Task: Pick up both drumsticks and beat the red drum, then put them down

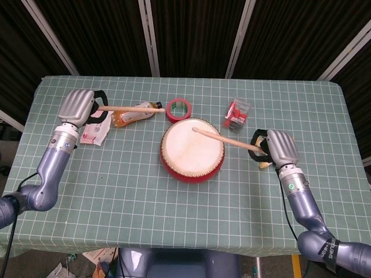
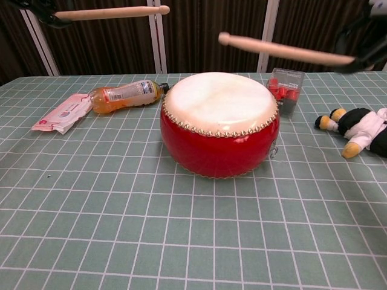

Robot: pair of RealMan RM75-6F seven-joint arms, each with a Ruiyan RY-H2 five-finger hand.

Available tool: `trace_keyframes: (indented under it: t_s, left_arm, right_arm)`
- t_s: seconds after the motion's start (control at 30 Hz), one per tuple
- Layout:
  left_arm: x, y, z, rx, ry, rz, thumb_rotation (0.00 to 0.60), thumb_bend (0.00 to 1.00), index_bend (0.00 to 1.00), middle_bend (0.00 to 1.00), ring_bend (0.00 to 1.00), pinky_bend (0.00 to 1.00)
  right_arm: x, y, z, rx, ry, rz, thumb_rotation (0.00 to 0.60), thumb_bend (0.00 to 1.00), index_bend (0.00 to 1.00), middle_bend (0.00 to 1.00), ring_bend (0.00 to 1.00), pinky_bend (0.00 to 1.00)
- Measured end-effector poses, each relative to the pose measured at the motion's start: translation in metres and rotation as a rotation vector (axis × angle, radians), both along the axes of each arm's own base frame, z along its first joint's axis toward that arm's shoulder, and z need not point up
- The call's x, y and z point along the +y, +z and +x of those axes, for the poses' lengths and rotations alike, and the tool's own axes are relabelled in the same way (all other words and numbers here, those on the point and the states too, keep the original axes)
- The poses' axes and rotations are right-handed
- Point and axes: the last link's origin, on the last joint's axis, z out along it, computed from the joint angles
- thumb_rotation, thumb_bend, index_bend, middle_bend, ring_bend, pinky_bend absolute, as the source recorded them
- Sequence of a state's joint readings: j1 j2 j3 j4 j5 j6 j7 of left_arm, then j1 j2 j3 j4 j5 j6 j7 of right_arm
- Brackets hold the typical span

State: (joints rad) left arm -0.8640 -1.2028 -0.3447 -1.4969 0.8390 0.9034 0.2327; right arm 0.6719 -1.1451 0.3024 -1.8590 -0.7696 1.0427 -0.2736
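The red drum (image 1: 192, 150) (image 2: 219, 124) with a white skin stands mid-table. My right hand (image 1: 280, 148) grips a wooden drumstick (image 1: 226, 139) (image 2: 284, 49) to the drum's right; its tip hangs over the skin, clearly above it in the chest view. My left hand (image 1: 77, 106) holds the other drumstick (image 1: 128, 108) (image 2: 109, 12) at the far left, raised level and pointing right, its tip short of the drum. In the chest view only the dark edges of the hands show at the top corners.
An orange drink bottle (image 1: 132, 114) and a red tape roll (image 1: 179, 108) lie behind the drum. A wipes packet (image 1: 93, 134) sits at the left, a clear box of red pieces (image 1: 238, 112) behind right, a plush toy (image 2: 363, 128) at the right.
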Motion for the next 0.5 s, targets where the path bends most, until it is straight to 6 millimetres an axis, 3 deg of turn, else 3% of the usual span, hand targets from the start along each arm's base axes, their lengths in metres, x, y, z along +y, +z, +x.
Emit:
trace_keyframes:
  t_s: [0.27, 0.37, 0.5]
  left_arm:
    - [0.0, -0.003, -0.016, 0.027, 0.029, -0.022, 0.6, 0.56, 0.76, 1.0, 1.0, 1.0]
    - [-0.001, -0.004, -0.018, 0.028, 0.029, -0.023, 0.6, 0.56, 0.76, 1.0, 1.0, 1.0]
    - [-0.003, -0.004, -0.013, 0.026, 0.017, -0.021, 0.6, 0.56, 0.76, 1.0, 1.0, 1.0]
  right_arm:
    - [-0.002, -0.034, -0.03, 0.424, -0.108, 0.186, 0.6, 0.54, 0.97, 1.0, 1.0, 1.0]
    - [-0.006, -0.03, -0.033, 0.478, -0.161, 0.176, 0.6, 0.54, 0.97, 1.0, 1.0, 1.0]
    - [-0.012, -0.014, -0.026, 0.426, -0.181, 0.08, 0.6, 0.54, 0.97, 1.0, 1.0, 1.0]
